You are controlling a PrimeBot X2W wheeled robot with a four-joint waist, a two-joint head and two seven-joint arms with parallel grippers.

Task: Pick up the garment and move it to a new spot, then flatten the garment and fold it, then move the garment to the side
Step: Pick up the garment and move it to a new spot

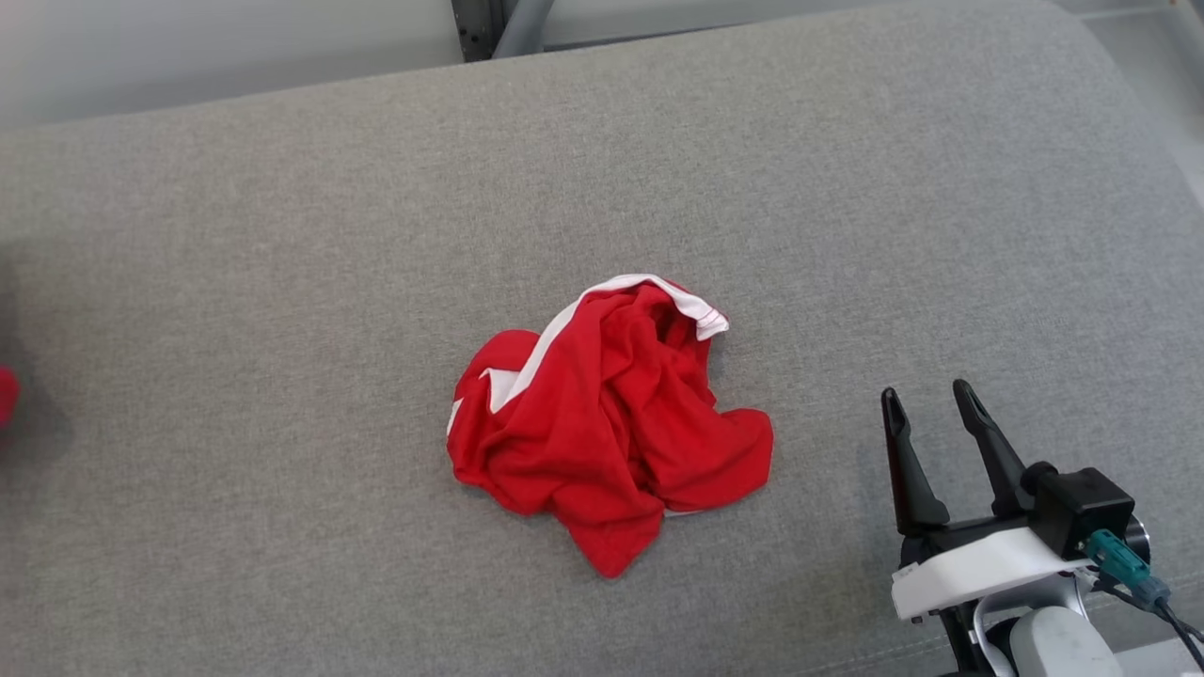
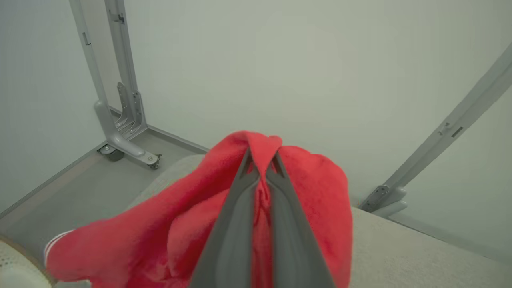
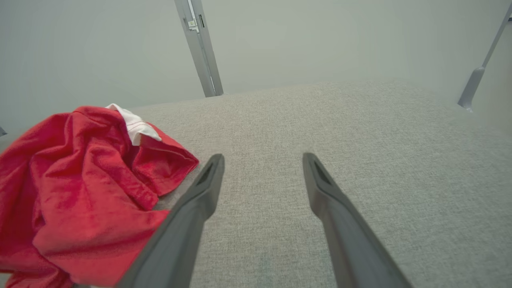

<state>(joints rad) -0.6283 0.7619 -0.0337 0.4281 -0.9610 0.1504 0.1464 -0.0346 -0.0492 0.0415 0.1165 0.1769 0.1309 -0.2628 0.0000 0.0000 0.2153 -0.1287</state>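
Crumpled red garment with white trim (image 1: 602, 432) lies in a loose heap near the middle of the grey woven fabric surface (image 1: 282, 235). A white band curves over its far edge and a white patch shows on its left side. Deep folds run through the middle, and one pointed flap trails toward the near edge. In the right wrist view the same heap (image 3: 80, 180) sits to the left, with its white hem turned up on top.

Right gripper (image 1: 926, 395) hovers at lower right, near the heap but apart from it. Its fingers are spread wide with nothing between them, and bare grey fabric shows through the gap (image 3: 264, 160).

Left gripper (image 2: 262, 160) has its jaws pressed together, pinching a fold of red cloth (image 2: 312, 192) that drapes down both sides of the fingers. A white striped edge shows at its lower left. Cannot tell whether this cloth joins the heap.

Small red blur (image 1: 5, 395) at the far left edge of the head view, unidentifiable.
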